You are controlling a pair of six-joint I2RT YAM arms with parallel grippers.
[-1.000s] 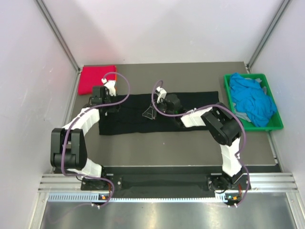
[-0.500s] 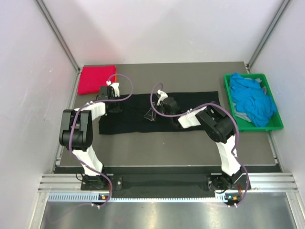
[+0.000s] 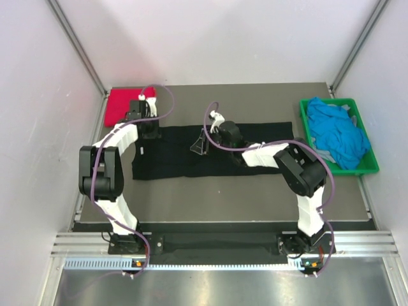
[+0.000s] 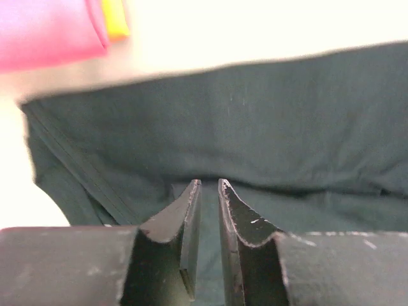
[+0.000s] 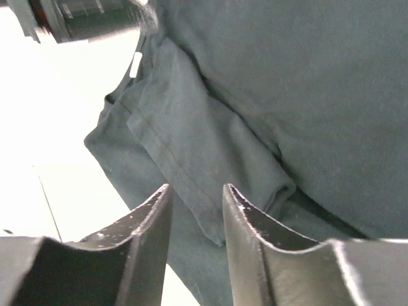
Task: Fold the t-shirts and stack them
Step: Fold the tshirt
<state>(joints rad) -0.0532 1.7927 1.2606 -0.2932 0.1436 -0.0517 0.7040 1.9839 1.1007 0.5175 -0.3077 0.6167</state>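
Both arms over black t-shirt, nothing gripped.
Black t-shirt [image 3: 172, 160] lay spread across mid bench [image 3: 223, 204], folded into a long band running left to right. Left gripper [image 3: 148, 131] sat at its far-left corner, jaws narrow with only a thin gap, no cloth between them. Right gripper [image 3: 200, 146] hung over the shirt's middle, jaws moderately apart and empty, above a folded hem. Magenta t-shirt [image 3: 121, 105] lay folded at far left, just beside the black one; an orange edge [image 4: 116, 16] showed next to it in the left wrist view. Blue t-shirts [image 3: 335, 131] were heaped in green crate [image 3: 344, 101] at far right.
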